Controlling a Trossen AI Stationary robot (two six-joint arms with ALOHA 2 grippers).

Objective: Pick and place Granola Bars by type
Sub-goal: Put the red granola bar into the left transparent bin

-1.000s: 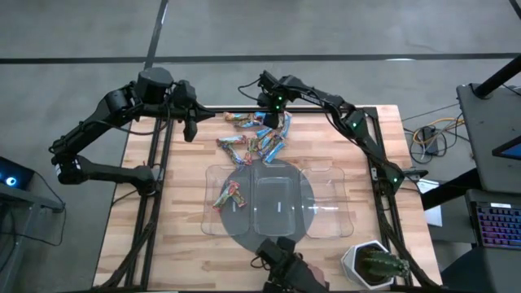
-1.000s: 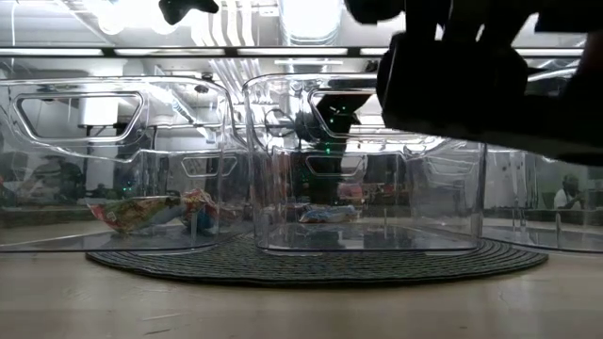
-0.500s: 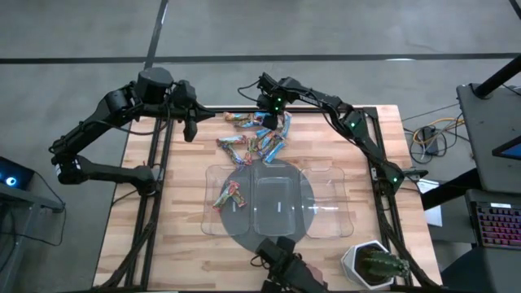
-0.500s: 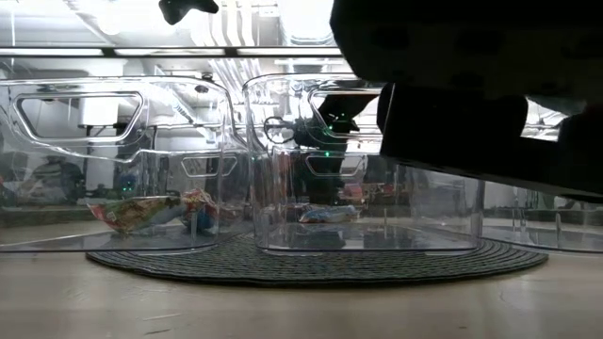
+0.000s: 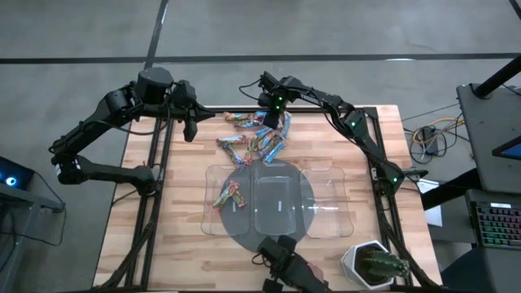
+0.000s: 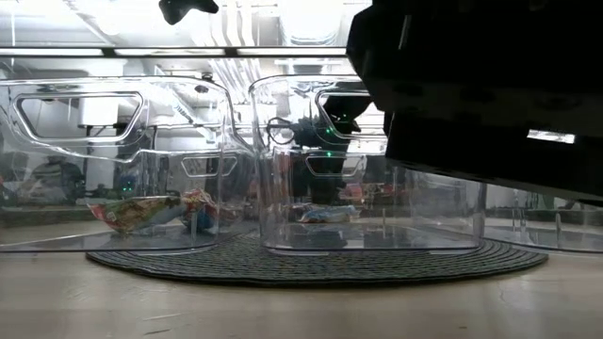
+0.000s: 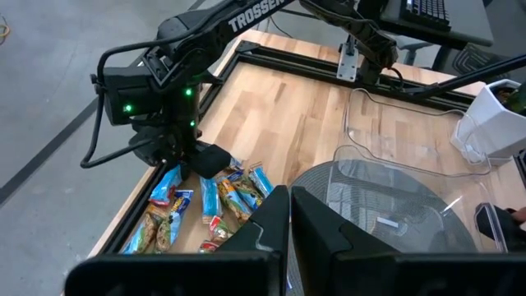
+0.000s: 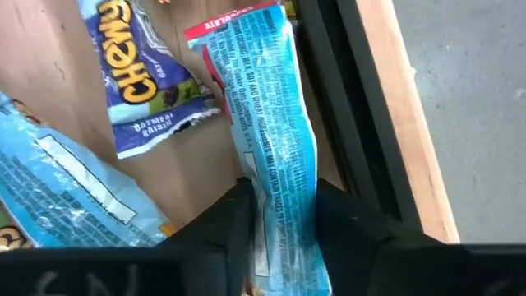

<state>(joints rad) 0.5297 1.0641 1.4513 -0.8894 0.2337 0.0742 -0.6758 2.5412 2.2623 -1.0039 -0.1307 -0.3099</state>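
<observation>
Several foil-wrapped granola bars (image 5: 252, 140), blue, orange-brown and red, lie heaped on the wood near the table's far edge. My right gripper (image 5: 274, 124) stands over the heap's far right end, pointing steeply down, closing on a blue bar (image 8: 271, 107) that lies beside the black frame rail. A few red-multicoloured bars (image 5: 230, 195) lie in the left clear tray (image 5: 213, 175). My left gripper (image 7: 290, 222) hangs shut above the table's far left part, holding nothing. My right gripper has the blue bar's two long sides (image 8: 278, 197) between its two fingers (image 8: 222, 226). The fingers come from above, steeply slanted, and lie across the bar. The bar's far part rests on the wood, over a red-edged wrapper (image 8: 215, 33).
Three clear trays stand in a row on a round dark mat (image 5: 244, 236): left, middle (image 5: 277, 175) and right (image 5: 330, 179). A white pot with a plant (image 5: 373, 264) stands at the near right. A person's hand with a dark thing (image 5: 289, 267) is at the near edge.
The dark thing at the table's near edge has shifted and now covers more of the low view's upper right. My arms have kept their places.
</observation>
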